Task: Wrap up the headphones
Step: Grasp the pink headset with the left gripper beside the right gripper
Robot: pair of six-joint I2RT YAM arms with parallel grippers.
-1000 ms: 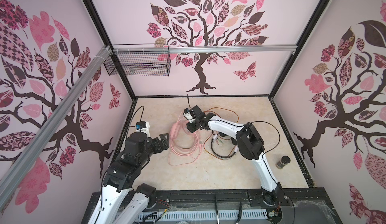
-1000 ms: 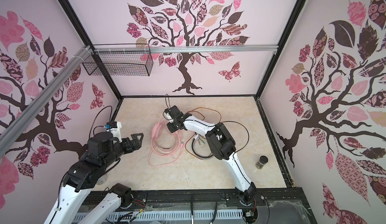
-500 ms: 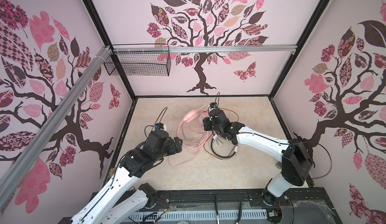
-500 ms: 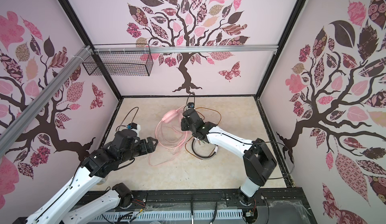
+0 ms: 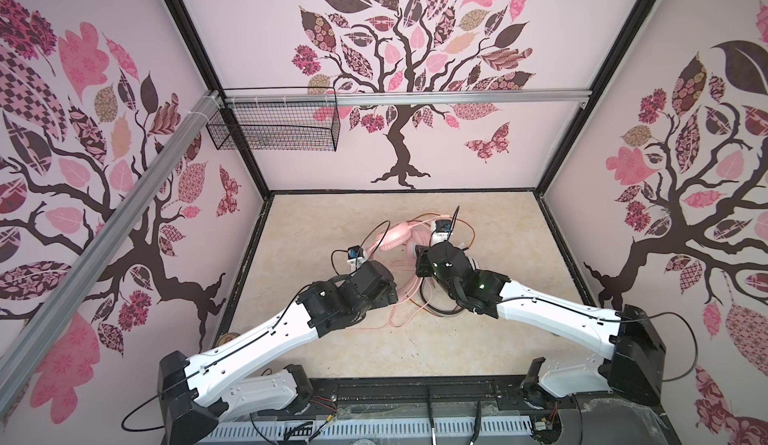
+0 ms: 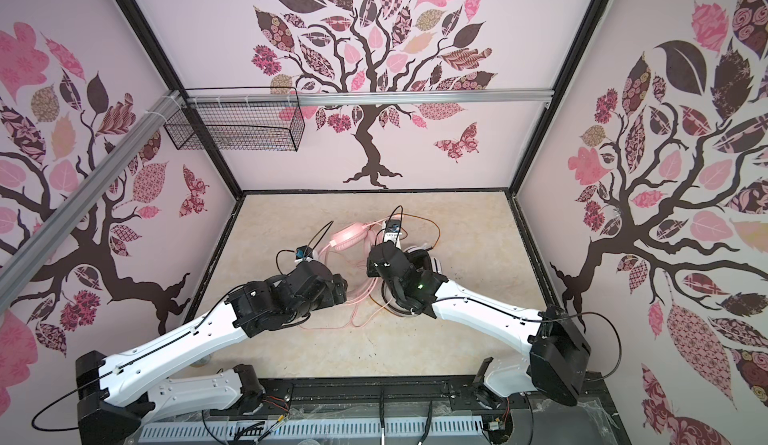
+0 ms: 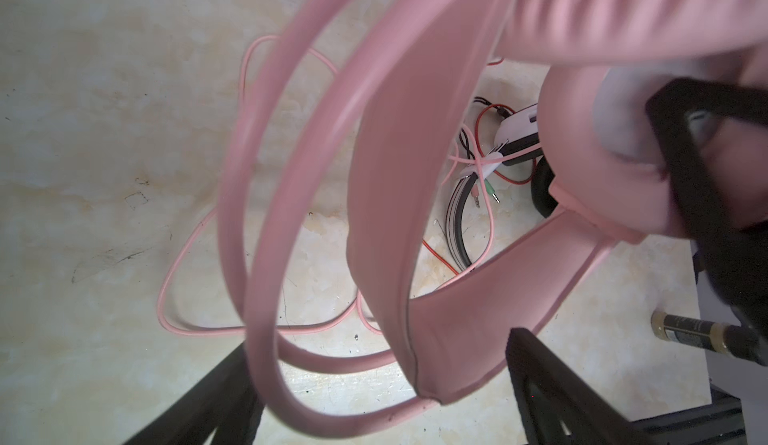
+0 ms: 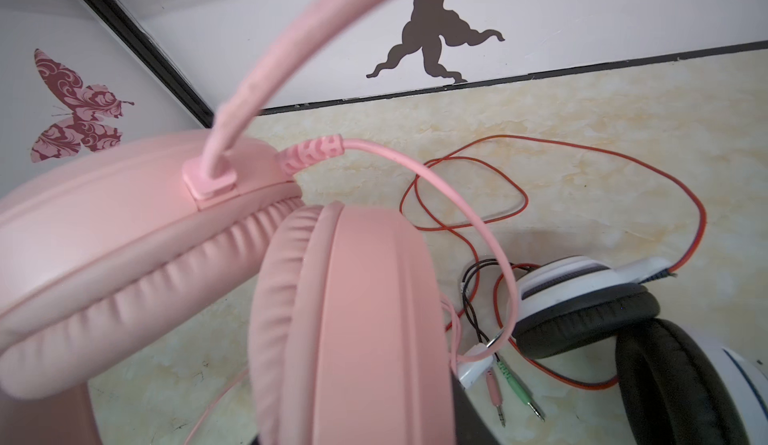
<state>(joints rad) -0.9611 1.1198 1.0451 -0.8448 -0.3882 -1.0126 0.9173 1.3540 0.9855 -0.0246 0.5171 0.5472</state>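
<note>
1. The pink headset (image 8: pixel 353 318) is raised off the table (image 5: pixel 316 231), over its middle and toward the back edge. Its two ear cups press together close to the right wrist camera, and its headband (image 7: pixel 386 173) hangs in a loop toward the left arm.
2. The right gripper (image 5: pixel 420 258) clamps one pink ear cup between narrowed jaws; in the left wrist view a black finger lies against the cushion.
3. The left gripper (image 7: pixel 378 345) is spread wide, with one finger on each side of the headband. Whether either finger touches it I cannot tell.
4. The pink cable (image 7: pixel 166 289) leaves a ribbed collar on one cup and lies in loose loops on the table, in front of the middle.
5. The white-and-black headset (image 8: pixel 582 297) lies on the table just right of the middle, under the right arm.
6. Its orange-red cable (image 8: pixel 702 214) sprawls in loose loops toward the back edge. A white splitter (image 8: pixel 473 366) with pink and green plugs lies beside that headset.
7. A wire basket (image 5: pixel 274 127) hangs on the back wall, above the table's back-left corner.
</note>
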